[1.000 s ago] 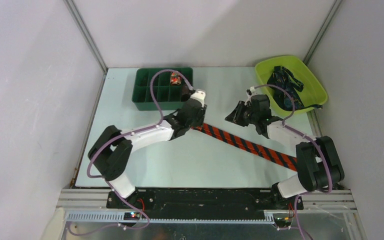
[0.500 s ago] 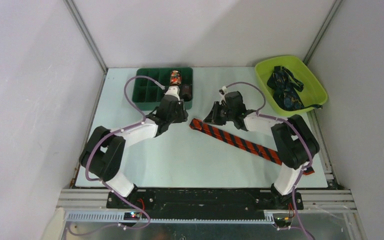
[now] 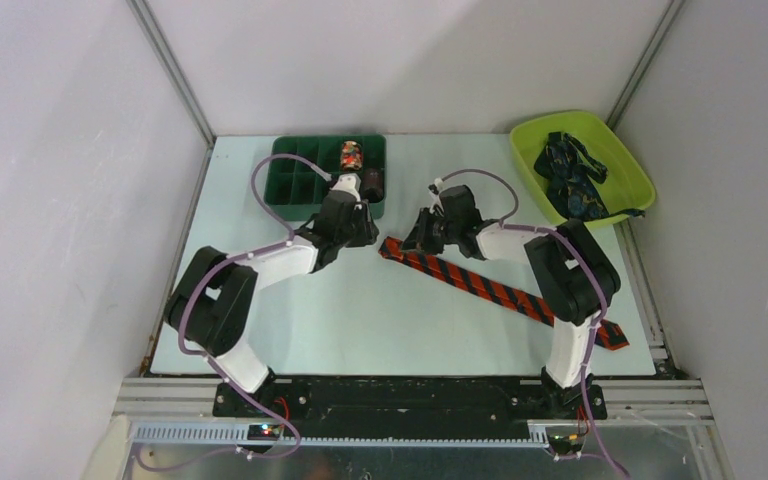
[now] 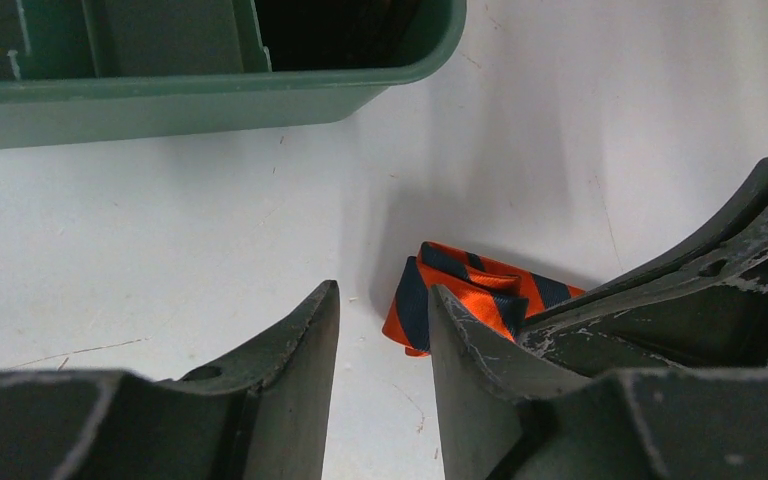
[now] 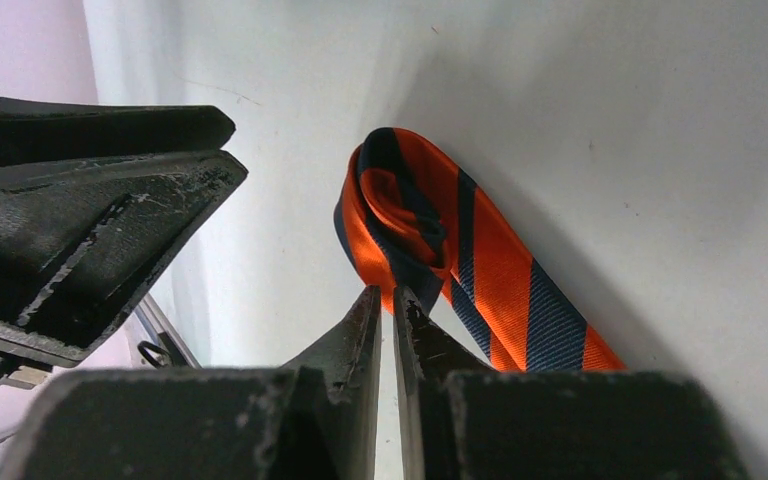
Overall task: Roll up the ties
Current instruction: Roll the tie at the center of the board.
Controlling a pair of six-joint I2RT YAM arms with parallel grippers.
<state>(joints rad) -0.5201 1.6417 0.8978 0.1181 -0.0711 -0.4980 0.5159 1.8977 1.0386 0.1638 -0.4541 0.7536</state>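
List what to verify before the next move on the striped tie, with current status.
1. Striped tie end folded over as roll start: ok.
2. Rest of its length flat and straight on the table: ok.
3. Left end effector open, empty, beside the fold: ok.
4. Right end effector pinching the fold: cannot tell; jaws nearly closed at its edge.
5. Green tray has free compartments: ok.

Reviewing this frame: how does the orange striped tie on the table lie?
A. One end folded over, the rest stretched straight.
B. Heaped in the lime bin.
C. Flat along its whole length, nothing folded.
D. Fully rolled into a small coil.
A: the right wrist view shows the striped tie with its end doubled over, and the top view shows the rest lying straight across the table.
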